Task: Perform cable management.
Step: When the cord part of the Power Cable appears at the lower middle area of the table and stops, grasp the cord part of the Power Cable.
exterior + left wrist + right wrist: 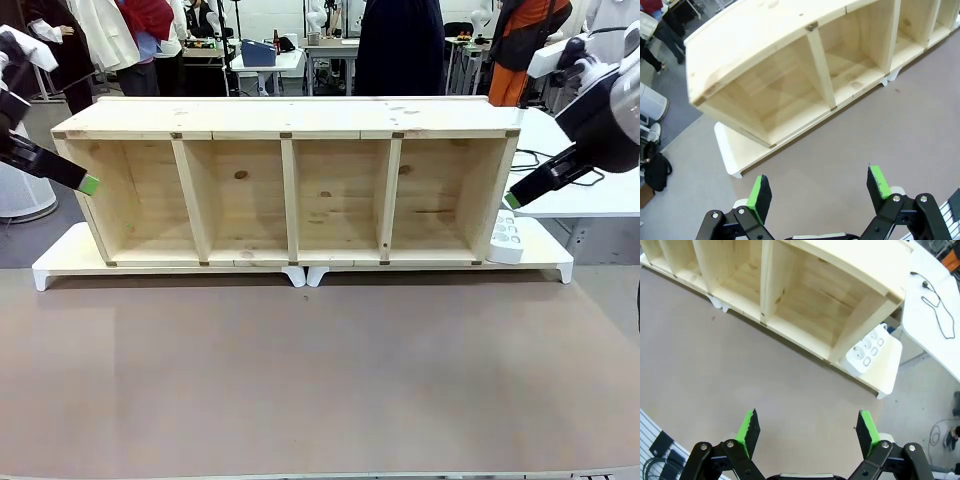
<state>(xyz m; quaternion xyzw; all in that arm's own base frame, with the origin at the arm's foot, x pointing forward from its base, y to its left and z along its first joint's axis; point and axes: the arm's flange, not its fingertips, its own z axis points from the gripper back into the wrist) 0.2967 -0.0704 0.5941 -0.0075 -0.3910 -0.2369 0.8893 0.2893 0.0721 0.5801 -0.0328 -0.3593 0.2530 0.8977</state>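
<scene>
**Both grippers wide open, the cable off to the right**

On the far left, the left gripper (818,188) hangs above the brown table (320,380), near the left end of the wooden shelf (290,132). Its two fingers with green pads (759,193) stand far apart. Nothing is between them.

The wooden shelf lies long across the back of the table. It has four boxes side by side, and their open sides face the robot. The shelf sits on low white stands (60,263).

At the right end of the shelf, a white power strip (507,238) rests on the white stand. It leans against the shelf's side wall.

Next comes the right gripper (807,427). It hangs near the right end of the shelf, just beside the power strip, and does not touch it. Its fingers are spread wide too, and they hold nothing.

Farthest right is a white side table (922,325). The cable (926,285), thin and black, lies on it in loose loops. It is well apart from both grippers and from the shelf.
</scene>
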